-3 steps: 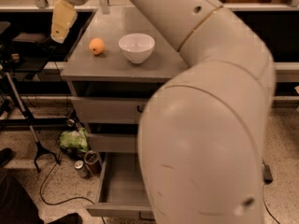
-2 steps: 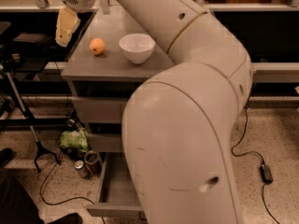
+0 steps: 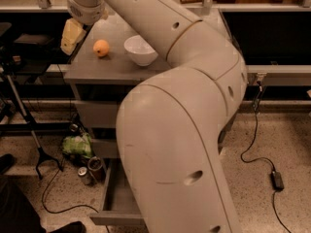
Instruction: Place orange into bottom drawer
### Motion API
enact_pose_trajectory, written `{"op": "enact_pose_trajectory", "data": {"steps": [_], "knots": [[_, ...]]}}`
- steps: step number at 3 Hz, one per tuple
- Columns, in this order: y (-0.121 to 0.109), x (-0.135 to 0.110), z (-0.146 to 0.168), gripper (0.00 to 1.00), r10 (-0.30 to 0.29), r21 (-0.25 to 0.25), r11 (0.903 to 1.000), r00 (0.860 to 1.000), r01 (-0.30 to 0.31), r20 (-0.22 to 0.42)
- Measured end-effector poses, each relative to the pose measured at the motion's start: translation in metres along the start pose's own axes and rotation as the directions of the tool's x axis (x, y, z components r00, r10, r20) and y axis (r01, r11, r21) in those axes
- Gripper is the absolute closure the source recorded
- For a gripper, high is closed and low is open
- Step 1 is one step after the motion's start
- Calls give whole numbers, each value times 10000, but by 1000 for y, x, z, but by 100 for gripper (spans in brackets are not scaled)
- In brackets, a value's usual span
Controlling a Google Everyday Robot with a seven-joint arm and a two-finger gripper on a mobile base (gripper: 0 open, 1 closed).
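Lying on the grey cabinet top (image 3: 97, 69), the small round matte yellow-orange orange (image 3: 101, 47) is being seen just beside the pale yellow gripper (image 3: 72, 35), apart from it, on its side toward the white round bowl (image 3: 141, 50). How far the gripper is open cannot be told; the orange is not being held. The deep grey metal bottom drawer (image 3: 115, 198) is standing open well below.

— Where do we have our gripper (image 3: 72, 36)?
— In the upper left of the view. It is pale yellow and hangs down and slightly leftward from our wrist (image 3: 85, 5).
— And our arm (image 3: 180, 144)?
— The rounded white wrist sits directly above the jaws. From it our forearm (image 3: 146, 8) runs right to the elbow (image 3: 209, 57). Our thick upper link drops well below and to the right of the jaws.
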State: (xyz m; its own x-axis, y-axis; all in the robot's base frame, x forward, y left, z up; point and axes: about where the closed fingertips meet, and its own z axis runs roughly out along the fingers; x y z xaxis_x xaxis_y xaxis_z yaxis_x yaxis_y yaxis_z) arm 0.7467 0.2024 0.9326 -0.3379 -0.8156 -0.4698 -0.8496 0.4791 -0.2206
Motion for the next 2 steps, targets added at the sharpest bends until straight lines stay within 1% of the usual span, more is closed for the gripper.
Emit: {"op": "enact_pose_trajectory", "data": {"steps": [1, 2], "knots": [[-4, 4, 21, 0, 783, 218, 9967, 9965, -777, -297], [-13, 10, 39, 0, 1618, 617, 9855, 9850, -1582, -594]]}}
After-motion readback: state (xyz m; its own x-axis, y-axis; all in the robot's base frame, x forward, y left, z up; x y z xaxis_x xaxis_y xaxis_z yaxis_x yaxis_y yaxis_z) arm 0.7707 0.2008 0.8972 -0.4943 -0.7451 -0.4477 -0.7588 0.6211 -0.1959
